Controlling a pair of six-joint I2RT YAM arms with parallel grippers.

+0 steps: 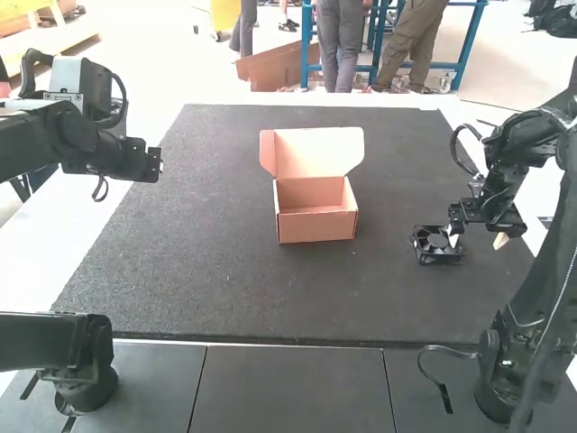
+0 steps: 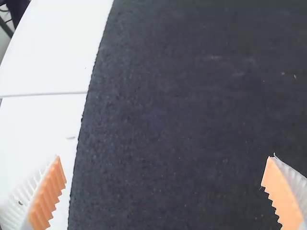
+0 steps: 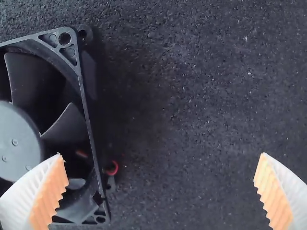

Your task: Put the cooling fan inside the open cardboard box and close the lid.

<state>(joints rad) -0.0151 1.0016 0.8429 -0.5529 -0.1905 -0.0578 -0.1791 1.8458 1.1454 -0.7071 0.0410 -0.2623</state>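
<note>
The open cardboard box (image 1: 315,210) stands in the middle of the black mat, its lid (image 1: 311,151) raised upright at the back. A black cooling fan (image 1: 437,244) lies flat on the mat to the box's right. My right gripper (image 1: 476,236) hangs low at the fan's right edge and is open. In the right wrist view the fan (image 3: 43,129) lies partly under one finger, while the right gripper (image 3: 158,194) spans mostly bare mat beside it. My left gripper (image 1: 149,165) is held over the mat's left edge, far from the box. The left gripper (image 2: 163,201) is open with nothing between its fingers.
The black mat (image 1: 207,253) covers most of the white table (image 1: 27,244), whose bare strip (image 2: 43,72) runs along the left. Both arm bases stand at the near edge. Open mat lies between the fan and the box.
</note>
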